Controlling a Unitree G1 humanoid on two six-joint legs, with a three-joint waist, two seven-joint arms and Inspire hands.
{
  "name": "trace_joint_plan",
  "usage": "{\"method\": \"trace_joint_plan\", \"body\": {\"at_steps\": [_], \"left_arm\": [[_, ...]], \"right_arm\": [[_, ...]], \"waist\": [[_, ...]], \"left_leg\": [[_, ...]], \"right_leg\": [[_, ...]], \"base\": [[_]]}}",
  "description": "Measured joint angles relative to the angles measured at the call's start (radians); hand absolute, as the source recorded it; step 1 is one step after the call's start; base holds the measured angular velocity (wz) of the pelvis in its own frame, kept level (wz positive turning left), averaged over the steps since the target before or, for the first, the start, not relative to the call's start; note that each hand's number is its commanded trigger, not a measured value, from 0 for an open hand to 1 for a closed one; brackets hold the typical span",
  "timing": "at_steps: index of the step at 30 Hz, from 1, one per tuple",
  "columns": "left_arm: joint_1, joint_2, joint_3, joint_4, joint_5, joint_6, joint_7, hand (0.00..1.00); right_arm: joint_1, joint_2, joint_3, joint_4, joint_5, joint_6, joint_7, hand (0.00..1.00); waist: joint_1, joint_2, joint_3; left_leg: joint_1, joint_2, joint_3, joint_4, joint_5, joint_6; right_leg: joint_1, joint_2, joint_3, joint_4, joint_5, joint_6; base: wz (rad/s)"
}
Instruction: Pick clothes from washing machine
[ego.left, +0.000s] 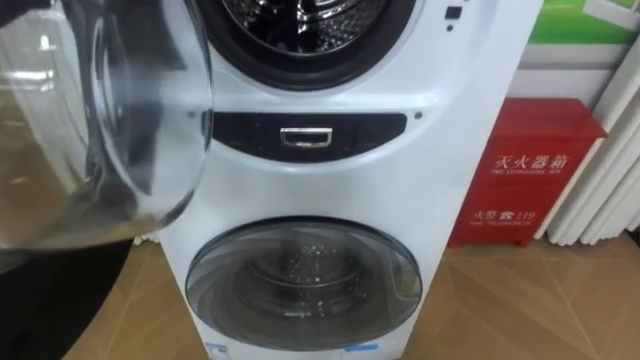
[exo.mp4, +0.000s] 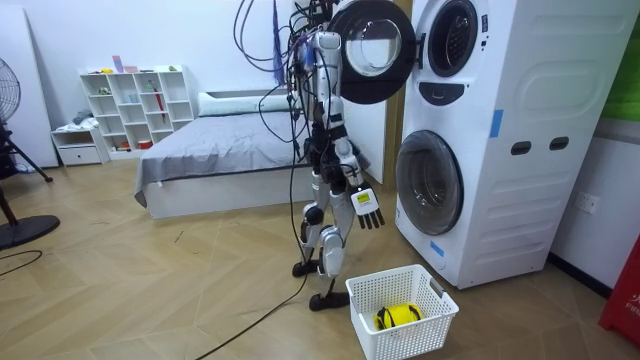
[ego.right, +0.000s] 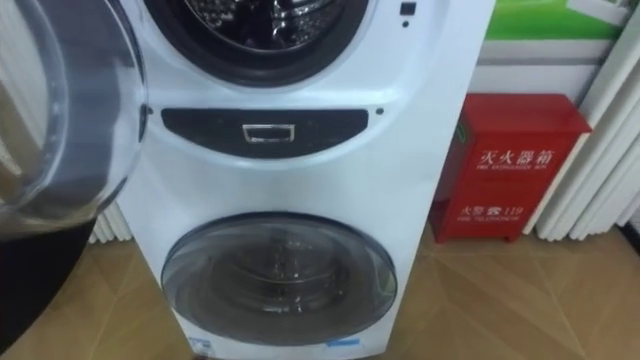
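The robot stands close before the washing machine (exo.mp4: 520, 140), and the step in hand is, I think, the very first one: the reach into the drum is not yet begun. The round door (ego.left: 100, 120) of the upper unit stands wide open, and the drum (ego.left: 300, 20) behind it shows its bare metal wall. I cannot tell if clothes lie deeper inside, but by the task they should be there. The right hand (exo.mp4: 368, 208) hangs low beside the thigh. Its fingers (exo.mp4: 372, 220) are straight and a little apart, and they hold nothing. The open drum is high above these fingers and ahead of them, and the shut lower door (ego.left: 300, 275) is ahead at about their height. A white basket (exo.mp4: 415, 340) stands on the floor just below the fingers and slightly ahead, with something yellow (exo.mp4: 397, 316) already in it. The red box (ego.left: 525, 170) by the wall is well apart and plays no role. The next move calls for lifting the arm up to the level of the upper opening, passing the edge of the open door without hitting it, and then bringing the fingers into the drum to close on a piece of cloth.
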Motion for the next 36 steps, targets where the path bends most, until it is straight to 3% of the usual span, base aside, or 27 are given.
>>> {"method": "trace_joint_plan", "body": {"at_steps": [3,7,12,15,19,22,26,27,29,34,36], "left_arm": [[0.004,0.0,0.081,0.107,-0.033,-0.005,0.068,0.0],[0.004,-0.004,0.195,0.168,-0.1,-0.005,0.13,0.0],[-0.03,-0.009,0.406,0.08,-0.192,-0.01,0.257,0.0],[-0.059,-0.002,0.459,0.006,-0.194,-0.024,0.329,0.0],[-0.067,0.0,0.474,-0.209,-0.193,-0.029,0.412,0.0],[-0.074,0.018,0.471,-0.393,-0.192,-0.029,0.463,0.0],[-0.105,0.03,0.469,-0.637,-0.1,-0.03,0.542,0.0],[-0.087,0.035,0.47,-0.659,-0.044,-0.042,0.541,0.0],[-0.076,0.032,0.464,-0.726,0.028,-0.02,0.558,0.0],[-0.069,0.032,0.429,-0.881,0.212,-0.018,0.6,0.0],[-0.072,0.033,0.377,-1.059,0.218,-0.019,0.61,0.0]], "right_arm": [[0.016,-0.002,-0.008,0.006,0.002,-0.001,0.001,0.0],[0.025,-0.002,-0.051,0.006,0.0,-0.003,-0.001,0.0],[0.034,-0.004,-0.147,-0.001,-0.044,-0.002,-0.009,0.0],[0.037,-0.012,-0.191,-0.001,-0.053,-0.008,-0.014,0.0],[0.044,-0.011,-0.192,-0.004,-0.054,-0.009,-0.038,0.0],[0.047,-0.01,-0.192,-0.016,-0.077,-0.009,-0.043,0.0],[0.05,-0.006,-0.192,-0.042,-0.084,-0.008,-0.046,0.0],[0.051,-0.003,-0.193,-0.049,-0.086,-0.01,-0.044,0.0],[0.057,0.004,-0.192,-0.047,-0.084,-0.007,-0.043,0.0],[0.041,0.019,-0.191,-0.037,-0.083,-0.008,-0.029,0.0],[0.038,0.017,-0.177,-0.025,-0.079,-0.014,-0.026,0.0]], "waist": [[0.028,0.005,0.0014],[0.038,0.019,0.0033],[0.041,0.037,0.0034],[0.038,0.048,-0.0019],[0.04,0.048,-0.0057],[0.038,0.051,-0.0071],[0.039,0.058,-0.0053],[0.035,0.059,-0.002],[0.039,0.051,-0.0006],[0.039,0.025,0.0011],[0.019,0.019,0.002]], "left_leg": [[0.007,0.002,0.002,0.0,-0.004,0.0],[0.021,0.003,0.003,-0.006,-0.006,0.0],[0.031,0.006,0.01,-0.01,-0.011,-0.001],[0.038,0.005,0.009,-0.009,-0.011,-0.001],[0.036,0.005,0.008,-0.009,-0.011,-0.001],[0.033,0.004,-0.003,-0.009,-0.011,-0.001],[0.037,0.004,-0.003,-0.008,-0.011,0.0],[0.036,0.004,-0.003,-0.008,-0.01,0.0],[0.026,0.004,-0.008,-0.006,-0.01,0.0],[-0.004,0.003,-0.035,0.013,-0.01,0.0],[-0.002,0.002,-0.046,0.015,-0.011,0.0]], "right_leg": [[0.002,0.003,0.005,0.004,0.0,0.0],[0.014,0.005,0.008,0.003,0.0,0.0],[0.019,0.007,0.009,0.012,0.0,-0.001],[0.03,0.006,0.008,0.009,0.0,-0.001],[0.029,0.007,0.01,0.006,0.0,-0.001],[0.033,0.007,0.006,0.006,0.0,-0.001],[0.031,0.007,0.008,0.005,0.0,-0.001],[0.029,0.007,0.008,0.005,0.0,-0.001],[0.016,0.007,0.005,0.006,0.0,-0.001],[0.007,0.003,-0.017,0.005,0.001,-0.002],[0.017,0.002,-0.023,0.003,0.002,-0.003]], "base": [[-0.04],[-0.02],[-0.04],[0.0],[0.0],[0.01],[-0.02],[0.0],[0.1],[0.15],[0.14]]}}
